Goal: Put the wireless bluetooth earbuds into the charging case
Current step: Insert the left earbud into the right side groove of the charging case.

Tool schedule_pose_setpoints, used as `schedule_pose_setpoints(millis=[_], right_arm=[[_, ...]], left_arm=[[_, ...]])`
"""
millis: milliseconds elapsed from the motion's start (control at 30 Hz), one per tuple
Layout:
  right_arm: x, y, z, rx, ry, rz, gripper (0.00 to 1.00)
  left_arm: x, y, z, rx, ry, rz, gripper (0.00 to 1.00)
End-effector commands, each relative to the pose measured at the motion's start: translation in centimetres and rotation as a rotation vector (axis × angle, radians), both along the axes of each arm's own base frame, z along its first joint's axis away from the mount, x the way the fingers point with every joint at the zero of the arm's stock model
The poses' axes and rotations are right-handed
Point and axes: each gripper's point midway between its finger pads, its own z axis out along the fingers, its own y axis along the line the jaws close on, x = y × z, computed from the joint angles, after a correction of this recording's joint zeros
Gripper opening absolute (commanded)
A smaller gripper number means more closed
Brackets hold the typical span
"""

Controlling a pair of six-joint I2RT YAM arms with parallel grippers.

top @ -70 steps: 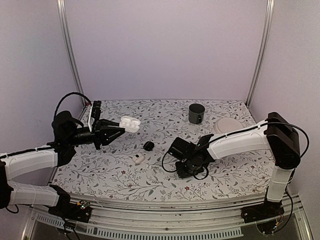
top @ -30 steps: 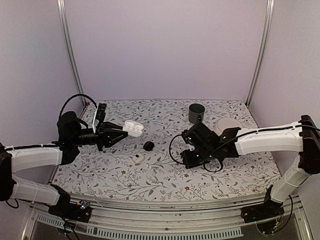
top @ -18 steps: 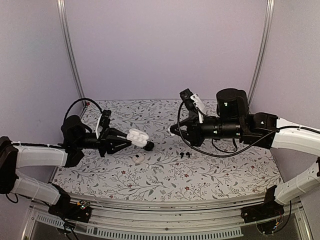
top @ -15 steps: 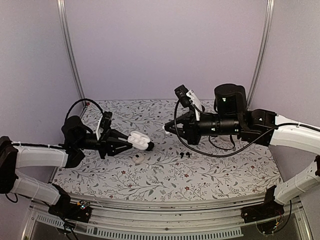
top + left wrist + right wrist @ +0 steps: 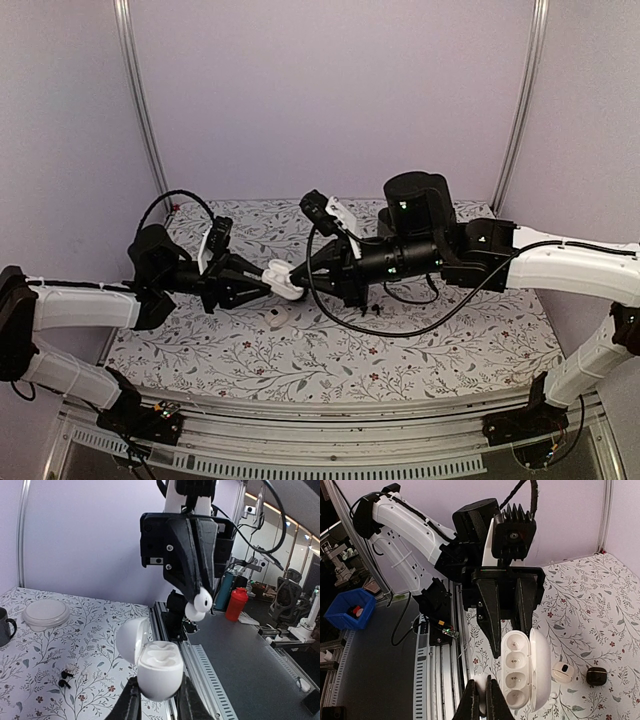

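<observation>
My left gripper (image 5: pixel 266 284) is shut on the base of the white charging case (image 5: pixel 283 282), held above the table with its lid swung open. In the left wrist view the case (image 5: pixel 159 667) sits between my fingers (image 5: pixel 131 702) and its wells look empty. My right gripper (image 5: pixel 299 273) is shut on a white earbud (image 5: pixel 481 696) and hovers close to the case (image 5: pixel 519 672), apart from it. From the left wrist that earbud (image 5: pixel 198 602) hangs just above the case. Another white earbud (image 5: pixel 277 318) and a black pair (image 5: pixel 370 310) lie on the table.
A round black case (image 5: pixel 595 676) lies on the floral tabletop beside the loose white earbud (image 5: pixel 563 672). A dark mug (image 5: pixel 4 625) and a flat white disc (image 5: pixel 46 612) stand at the back right. The table's metal front rail (image 5: pixel 200 665) runs below the case.
My right arm has lifted off the table and swung left, carrying the white earbud up to the open case. My left gripper has brought the case rightward to meet it.
</observation>
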Motion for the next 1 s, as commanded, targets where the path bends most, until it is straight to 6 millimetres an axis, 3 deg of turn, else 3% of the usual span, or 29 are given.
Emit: schedule_pose_setpoints(millis=[0,967], right_arm=[[-0.1,0.8,0.3,-0.008,-0.034,0.014,0.02],[1.2,1.5,-3.3,-0.161,-0.091,-0.077,0.02]], left_arm=[[-0.7,-0.4,1.8,-0.031,-0.040,-0.046,0.00],[-1.4,-0.4,3.7,-0.045,-0.073,-0.043,0.00]])
